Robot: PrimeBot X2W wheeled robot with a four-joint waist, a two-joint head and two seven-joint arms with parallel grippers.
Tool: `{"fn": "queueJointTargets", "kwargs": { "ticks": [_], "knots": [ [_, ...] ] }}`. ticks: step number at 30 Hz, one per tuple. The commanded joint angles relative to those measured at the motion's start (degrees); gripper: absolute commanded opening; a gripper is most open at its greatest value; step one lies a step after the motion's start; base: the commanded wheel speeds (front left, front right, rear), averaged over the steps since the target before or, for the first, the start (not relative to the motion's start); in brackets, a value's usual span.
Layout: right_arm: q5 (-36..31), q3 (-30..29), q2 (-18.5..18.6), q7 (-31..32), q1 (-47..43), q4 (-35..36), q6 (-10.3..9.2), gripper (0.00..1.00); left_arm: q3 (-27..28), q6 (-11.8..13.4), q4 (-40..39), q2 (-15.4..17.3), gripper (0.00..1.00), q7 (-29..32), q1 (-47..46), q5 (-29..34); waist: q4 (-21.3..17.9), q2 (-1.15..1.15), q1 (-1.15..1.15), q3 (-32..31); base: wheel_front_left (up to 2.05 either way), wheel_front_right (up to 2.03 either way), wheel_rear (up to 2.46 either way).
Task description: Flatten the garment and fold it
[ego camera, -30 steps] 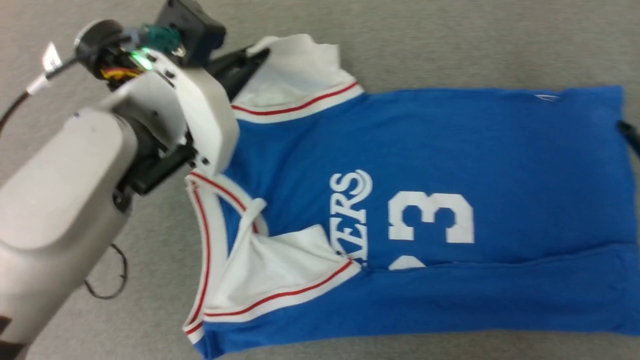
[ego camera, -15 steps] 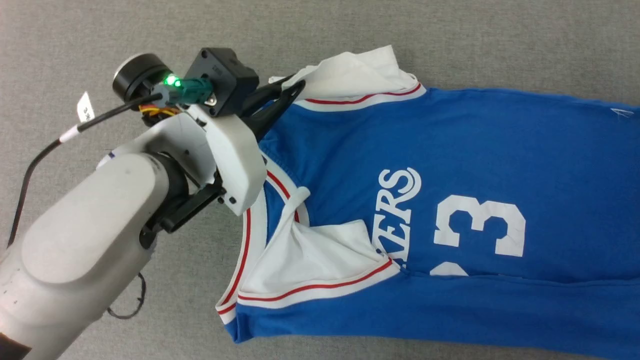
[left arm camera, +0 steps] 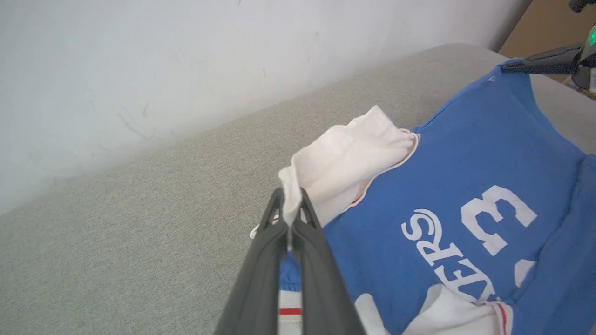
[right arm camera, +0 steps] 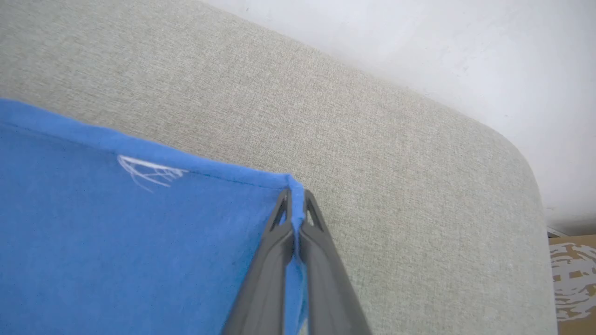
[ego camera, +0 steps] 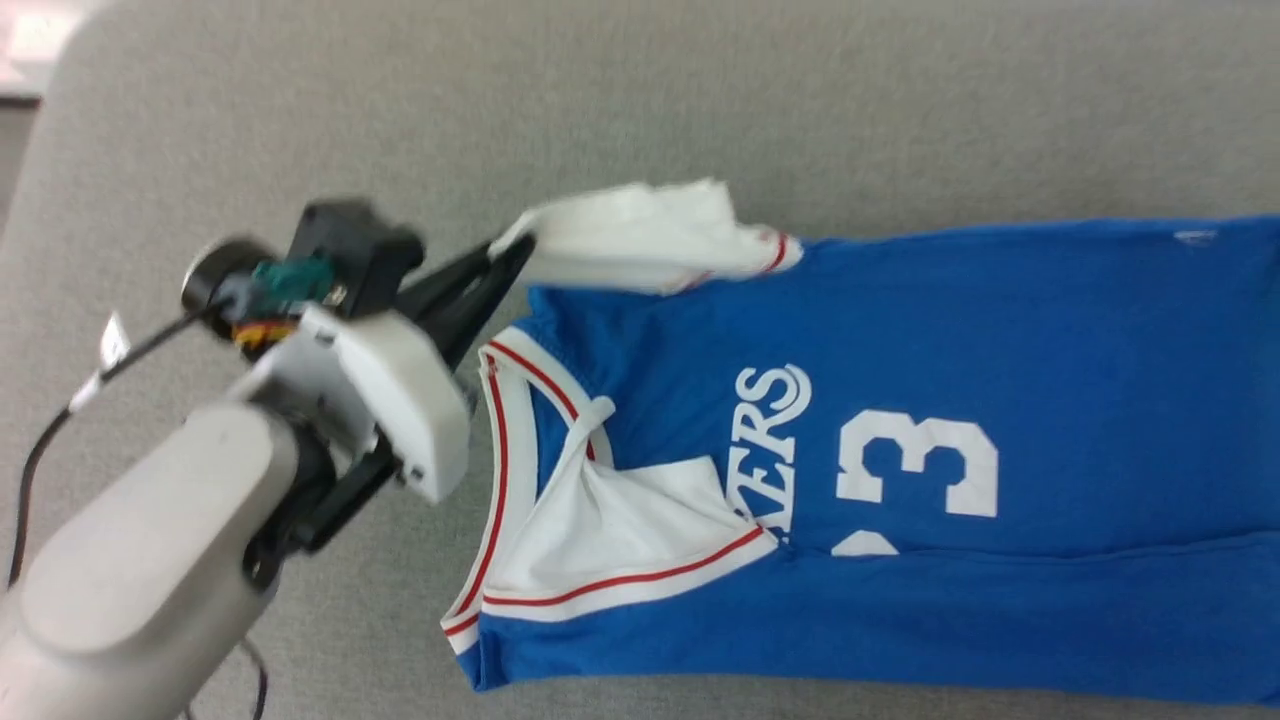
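Observation:
The royal-blue garment [ego camera: 1000,340] lies spread on the grey cloth surface, collar at the left, hem off the right edge, with white "ERS" lettering and a white number showing. My left gripper [ego camera: 515,245] is shut on the tip of its far white sleeve [ego camera: 640,235], which is lifted and stretched to the left. In the left wrist view my left gripper [left arm camera: 291,204] pinches that sleeve [left arm camera: 347,158]. In the right wrist view my right gripper [right arm camera: 294,197] is shut on the garment's far hem corner [right arm camera: 139,242]. The near white sleeve [ego camera: 620,530] lies folded over the chest.
The grey fabric surface [ego camera: 700,110] has a rounded far-left corner. A pale wall [left arm camera: 163,60] rises behind it. A brown cardboard box [right arm camera: 572,274] stands beyond the surface's right end. A black cable [ego camera: 40,450] trails by my left arm.
The head camera has shifted. My left gripper has pulled the far white sleeve outward to the left and lifted it, so the sleeve is now stretched and narrower.

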State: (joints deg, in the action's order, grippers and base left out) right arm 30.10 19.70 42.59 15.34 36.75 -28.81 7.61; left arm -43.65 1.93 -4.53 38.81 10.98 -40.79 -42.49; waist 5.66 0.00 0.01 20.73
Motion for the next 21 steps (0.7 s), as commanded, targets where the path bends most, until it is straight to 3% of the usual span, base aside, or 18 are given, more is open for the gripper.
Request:
{"fn": "queueJointTargets", "kwargs": {
  "ticks": [1, 7, 11, 16, 21],
  "knots": [
    [0.27, -0.65, -0.42, -0.94, -1.85, 0.44, -0.12, 0.0, 0.57, 0.8, -0.77, 0.74, 0.0, -0.56, 1.97, -0.78, -1.38, 0.0, -0.01, -4.84, 0.0, 0.0, 0.0],
    [1.09, -5.56, -1.56, -3.51, -12.65, 5.56, -0.12, 0.0, 1.89, 3.7, -6.29, 4.99, 0.0, -1.36, 12.01, -5.79, -1.74, 0.0, -0.01, -9.4, 0.0, 0.0, 0.0],
    [2.46, -8.87, -2.88, -1.76, -21.63, 10.52, -0.12, 0.0, 1.21, 5.59, -9.7, 6.51, 0.0, -1.38, 19.43, -9.35, -1.68, 0.0, -0.01, -10.86, 0.0, 0.0, 0.0],
    [1.9, -12.35, -3.4, 1.35, -31.53, 15.37, -0.12, 0.0, -1.95, 6.15, -10.7, 7.81, 0.0, 0.06, 25.95, -11.09, -1.49, 0.0, -0.01, -11.14, 0.0, 0.0, 0.0],
    [0.1, -13.15, -3.15, 4.46, -35.97, 16.45, -0.12, 0.0, -5.78, 4.28, -5.61, 6.08, 0.0, 0.56, 27.37, -9.53, -1.22, 0.0, -0.01, -10.78, 0.0, 0.0, 0.0]
  ]
}}
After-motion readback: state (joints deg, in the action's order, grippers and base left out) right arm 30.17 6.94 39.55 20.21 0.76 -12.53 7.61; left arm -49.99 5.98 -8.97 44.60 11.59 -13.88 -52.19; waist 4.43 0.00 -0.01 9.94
